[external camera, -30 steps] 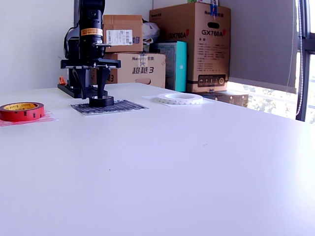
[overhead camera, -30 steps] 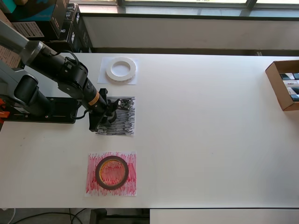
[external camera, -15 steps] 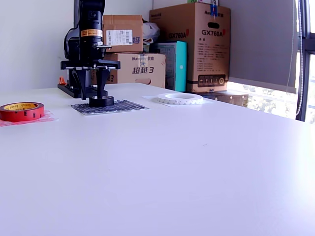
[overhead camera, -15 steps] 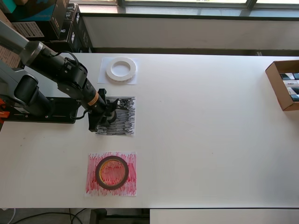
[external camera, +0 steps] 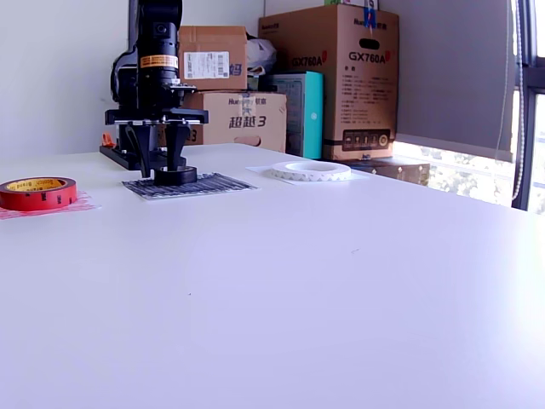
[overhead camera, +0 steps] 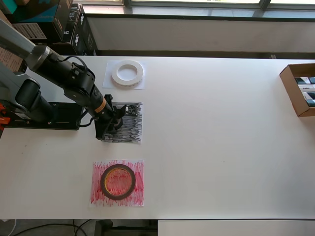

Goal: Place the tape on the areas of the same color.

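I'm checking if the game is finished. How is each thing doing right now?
White tape: flat on the white sheet.
Red tape: flat on the red sheet.
Black tape: resting on the black sheet.
Hand: open, fingers either side of the black tape.
Box: open.

Storeroom-like lab — stacked cartons [external camera: 328,81]

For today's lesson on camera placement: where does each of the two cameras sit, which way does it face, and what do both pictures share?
Overhead view: above the table, looking straight down; the arm enters from the picture's left, gripper over the black sheet.
Exterior view: near table height, looking across toward stacked boxes; gripper stands over the black roll.
Shared: the red roll, white ring, black sheet.
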You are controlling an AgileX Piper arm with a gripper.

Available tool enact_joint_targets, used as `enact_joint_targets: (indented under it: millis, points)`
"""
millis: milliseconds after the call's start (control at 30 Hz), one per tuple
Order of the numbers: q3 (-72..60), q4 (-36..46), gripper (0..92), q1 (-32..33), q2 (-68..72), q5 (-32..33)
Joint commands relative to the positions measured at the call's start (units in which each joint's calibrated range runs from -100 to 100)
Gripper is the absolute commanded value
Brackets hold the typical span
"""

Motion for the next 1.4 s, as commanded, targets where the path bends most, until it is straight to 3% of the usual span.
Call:
enact_joint_targets:
  millis: [0,267,1367]
  points:
    - [-0.15,0.14,31.5,-0.16,0.11,0.32]
    - [-0.15,0.14,0.0,0.15,0.11,0.32]
    - [-4.15,0.14,0.0,0.31,0.20,1.14]
